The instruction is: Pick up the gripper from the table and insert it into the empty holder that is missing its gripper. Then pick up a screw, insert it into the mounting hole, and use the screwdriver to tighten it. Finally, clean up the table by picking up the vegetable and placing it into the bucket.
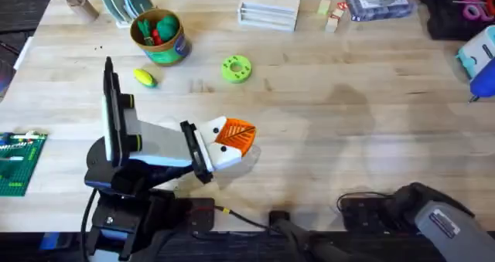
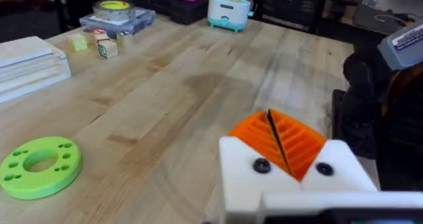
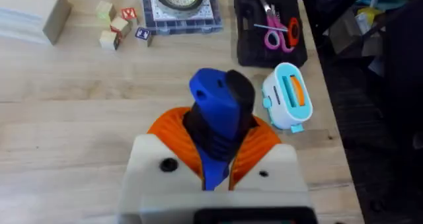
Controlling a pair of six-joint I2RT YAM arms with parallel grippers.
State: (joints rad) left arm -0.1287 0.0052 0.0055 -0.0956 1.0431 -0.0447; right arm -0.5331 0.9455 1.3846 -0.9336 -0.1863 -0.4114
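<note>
While right jaws clamp the screwdriver point(image 3: 215, 115), left jaws pressed together, empty, vegetable point(image 1: 145, 78) apart.

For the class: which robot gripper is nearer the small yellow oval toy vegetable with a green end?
Left. The left gripper sits to the right of the yellow toy vegetable; the right gripper, holding the blue screwdriver, is near the toaster.
</note>
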